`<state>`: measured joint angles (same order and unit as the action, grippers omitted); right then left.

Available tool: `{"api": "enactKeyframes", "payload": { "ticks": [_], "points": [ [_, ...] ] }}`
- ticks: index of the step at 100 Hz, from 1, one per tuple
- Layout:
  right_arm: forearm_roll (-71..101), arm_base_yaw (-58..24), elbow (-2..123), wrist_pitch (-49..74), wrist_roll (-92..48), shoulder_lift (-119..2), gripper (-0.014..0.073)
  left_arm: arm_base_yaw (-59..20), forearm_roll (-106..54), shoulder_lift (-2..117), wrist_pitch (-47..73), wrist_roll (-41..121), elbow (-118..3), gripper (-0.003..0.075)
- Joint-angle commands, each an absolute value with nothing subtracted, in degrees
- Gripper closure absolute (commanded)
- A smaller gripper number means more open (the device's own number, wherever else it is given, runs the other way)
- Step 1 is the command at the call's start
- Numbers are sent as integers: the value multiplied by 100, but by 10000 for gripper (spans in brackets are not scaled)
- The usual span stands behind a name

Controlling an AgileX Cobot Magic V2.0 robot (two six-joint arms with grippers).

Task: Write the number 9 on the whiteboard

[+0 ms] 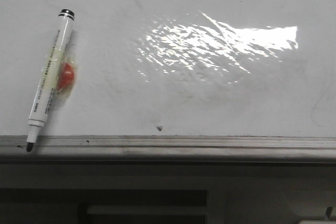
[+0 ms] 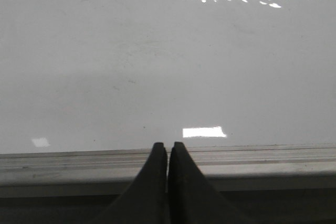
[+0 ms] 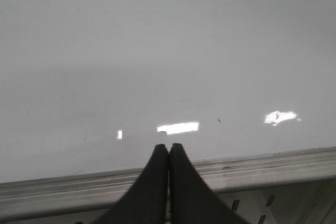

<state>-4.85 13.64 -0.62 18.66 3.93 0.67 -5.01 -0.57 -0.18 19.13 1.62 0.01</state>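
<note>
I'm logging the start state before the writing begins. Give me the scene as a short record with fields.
whiteboard: glossy, glare patch, no 9 drawn
marker pen: uncapped, lying on board, tip on edge rail
red blob: taped to pen
dark speck: near rail
left gripper: shut, empty
right gripper: shut, empty

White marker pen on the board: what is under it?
A red blob under clear tape sticks out beneath the white marker pen, on the glossy whiteboard. How far the blob runs under the barrel is hidden.

The whiteboard [image 1: 220,93] looks glossy and smooth, glare rippling across it. Its edge rail [image 1: 210,148] seems dull grey metal, scuffed. The marker pen [image 1: 50,80] is shiny white plastic.
</note>
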Motion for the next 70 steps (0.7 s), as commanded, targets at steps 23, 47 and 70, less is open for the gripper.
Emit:
{"api": "enactKeyframes", "payload": {
  "ticks": [23,47,70],
  "points": [
    [-495,1383,-232,1786,350,163,655,-499,-59,-182,1634,125,118,741],
    [-495,1383,-232,1786,350,163,655,-499,48,-182,1634,125,118,741],
    [-495,1383,-232,1775,350,163,655,-499,157,-182,1606,125,108,741]
  ]
}}
